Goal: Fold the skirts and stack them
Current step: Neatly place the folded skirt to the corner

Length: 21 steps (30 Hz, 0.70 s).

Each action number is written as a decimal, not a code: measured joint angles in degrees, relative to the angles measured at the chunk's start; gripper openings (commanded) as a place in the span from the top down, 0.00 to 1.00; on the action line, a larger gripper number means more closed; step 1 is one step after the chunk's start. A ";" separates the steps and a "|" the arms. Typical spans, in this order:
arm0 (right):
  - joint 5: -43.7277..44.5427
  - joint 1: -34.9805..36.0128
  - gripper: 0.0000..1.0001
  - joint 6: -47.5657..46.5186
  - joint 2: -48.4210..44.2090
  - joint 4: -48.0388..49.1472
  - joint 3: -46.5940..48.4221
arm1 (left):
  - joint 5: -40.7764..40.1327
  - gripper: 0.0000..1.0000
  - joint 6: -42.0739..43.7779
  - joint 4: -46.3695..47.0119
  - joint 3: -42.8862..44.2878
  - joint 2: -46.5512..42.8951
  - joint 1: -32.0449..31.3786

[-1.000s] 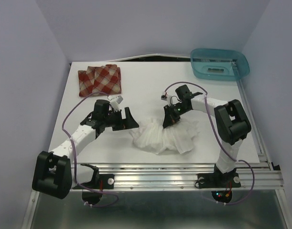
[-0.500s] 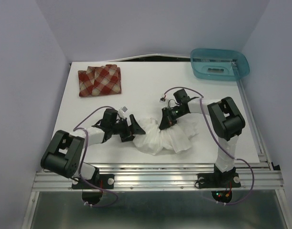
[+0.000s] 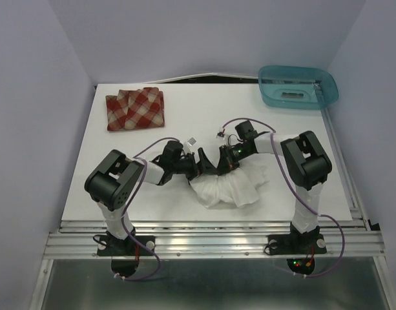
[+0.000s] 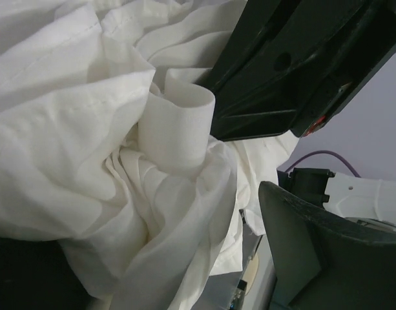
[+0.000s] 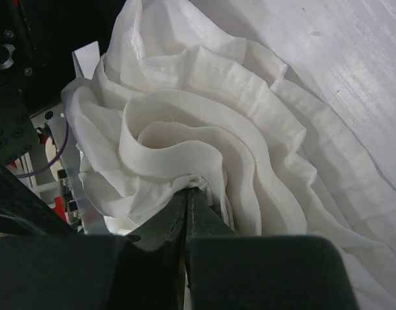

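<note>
Here we look down from the top camera on one white table (image 3: 185,123) with two skirts, one basket and two robot arms. The first skirt, a red-and-cream plaid skirt (image 3: 134,110), lies folded flat at the far left of the table, well apart from both arms. The second, a thin white skirt (image 3: 233,187), sits in a crumpled heap near the middle of the table, toward the near edge. One teal plastic basket (image 3: 298,87) stands at the far right corner.

Both arms reach inward and meet at the far left edge of the white heap. The left gripper (image 3: 205,165) is just beside the right gripper (image 3: 224,166).

In the right wrist view, we see its two dark fingers (image 5: 165,223) pressed narrow together, pinching a gathered fold of the white skirt, whose hems curl in loops beyond them.

In the left wrist view, one dark finger (image 4: 314,258) stands at the lower right and white cloth fills the space to its left. The claw is spread wide, with cloth lying between its fingers and not clamped.
</note>
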 measured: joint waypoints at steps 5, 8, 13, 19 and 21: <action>-0.39 -0.04 0.99 1.29 0.55 0.50 0.04 | -0.61 0.52 -0.94 1.25 1.22 2.82 -0.33; -0.04 -0.37 0.99 1.92 0.66 0.52 0.20 | -2.36 0.94 1.09 -1.51 1.49 3.52 0.02; 1.84 -2.34 0.98 3.04 0.63 0.33 2.27 | -4.72 1.00 5.92 -7.13 4.04 3.08 2.58; 10.62 -6.69 0.80 2.23 -3.19 -0.61 7.32 | -8.90 1.00 17.66 -22.69 14.56 3.13 7.17; 13.60 -7.78 0.79 1.53 -5.57 -1.46 9.27 | -11.37 1.00 22.56 -28.37 20.06 3.13 7.89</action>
